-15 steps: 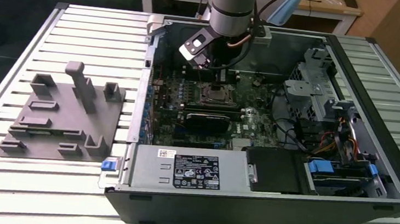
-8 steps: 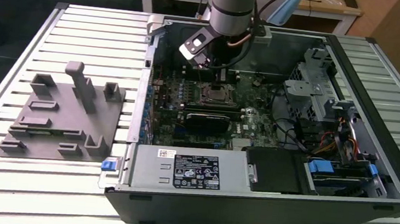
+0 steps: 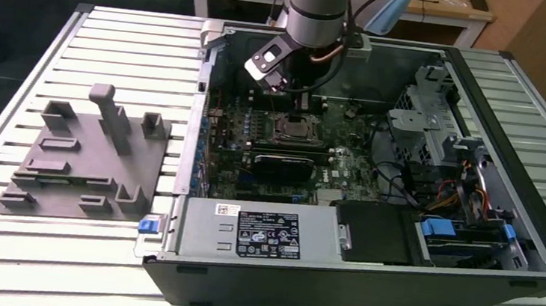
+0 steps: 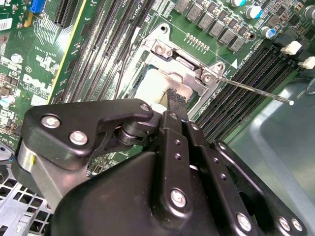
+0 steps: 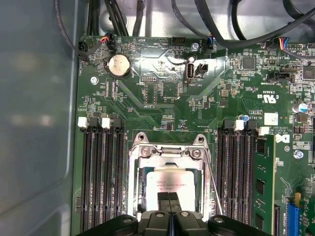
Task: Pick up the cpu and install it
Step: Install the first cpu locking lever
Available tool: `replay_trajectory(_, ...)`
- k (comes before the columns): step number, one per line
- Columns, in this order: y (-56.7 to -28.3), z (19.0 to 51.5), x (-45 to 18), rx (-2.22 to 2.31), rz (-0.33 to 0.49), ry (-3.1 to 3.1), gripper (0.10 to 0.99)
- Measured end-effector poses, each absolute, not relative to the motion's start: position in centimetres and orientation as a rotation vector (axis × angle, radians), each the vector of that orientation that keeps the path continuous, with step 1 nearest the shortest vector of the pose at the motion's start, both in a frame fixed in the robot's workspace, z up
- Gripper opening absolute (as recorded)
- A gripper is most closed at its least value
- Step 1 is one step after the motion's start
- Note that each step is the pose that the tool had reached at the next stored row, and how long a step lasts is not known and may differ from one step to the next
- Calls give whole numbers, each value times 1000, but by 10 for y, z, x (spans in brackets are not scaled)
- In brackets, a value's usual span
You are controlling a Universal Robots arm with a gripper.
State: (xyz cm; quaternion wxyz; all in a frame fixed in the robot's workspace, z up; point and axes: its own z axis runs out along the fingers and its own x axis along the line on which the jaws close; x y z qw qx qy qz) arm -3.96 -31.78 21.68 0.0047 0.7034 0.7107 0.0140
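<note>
The cpu [image 5: 170, 183], a small silvery square with a pale rim, lies flat inside the motherboard's socket frame [image 5: 167, 151]. My gripper [image 5: 169, 200] hangs straight above its edge, the two black fingers pressed together with no gap. In the second wrist view the fingertips [image 4: 173, 101] meet at the pale cpu [image 4: 150, 86], just beside the metal socket frame [image 4: 189, 73]. In the exterior view the gripper [image 3: 297, 114] reaches down into the open computer case, right over the socket [image 3: 295, 130].
A thin metal lever [image 4: 256, 91] sticks out beside the socket. Memory slots [image 5: 101, 182] flank it on both sides. A silver box with a white label [image 3: 256, 230] fills the left part of the case's front. The grey fixture [image 3: 82, 157] sits on the slatted table at the exterior view's left.
</note>
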Motion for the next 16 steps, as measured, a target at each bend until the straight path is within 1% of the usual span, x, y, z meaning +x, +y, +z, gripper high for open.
replay_trajectory(16, -318, 236, -40, 2203, 44, 2226, 106)
